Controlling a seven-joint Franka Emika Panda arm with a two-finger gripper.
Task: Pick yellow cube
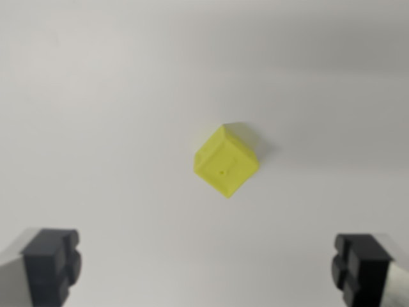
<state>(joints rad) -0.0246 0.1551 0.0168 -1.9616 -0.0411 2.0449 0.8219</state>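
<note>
So closest to the lens are my two dark fingertips, one (pixel 52 265) poking up in the bottom corner on the wrist view's left and the other down in the bottom corner on the wrist view's right. My gripper (pixel 208 268) is spread wide, jaws fully released, with a big stretch of bare surface between the pads and nothing pinched or even brushed by either one. The yellow cube (pixel 225 160) sits a bit above the middle of the frame, roughly centred between my fingers but well apart from both. It's turned diagonally to me, so one corner points down toward the bottom edge of the picture and the opposite one points away, and its flat sides run slanted rather than parallel to my pads. Being a cube it doesn't really have a long axis, all the sides look about the same. The face toward me has a tiny dot or hole near its middle; can't tell which, it's a little blurry. There's a soft shadow just behind it, toward the wrist view's right. It's resting on a plain white table (pixel 96 115), which fills the rest of the view.
</note>
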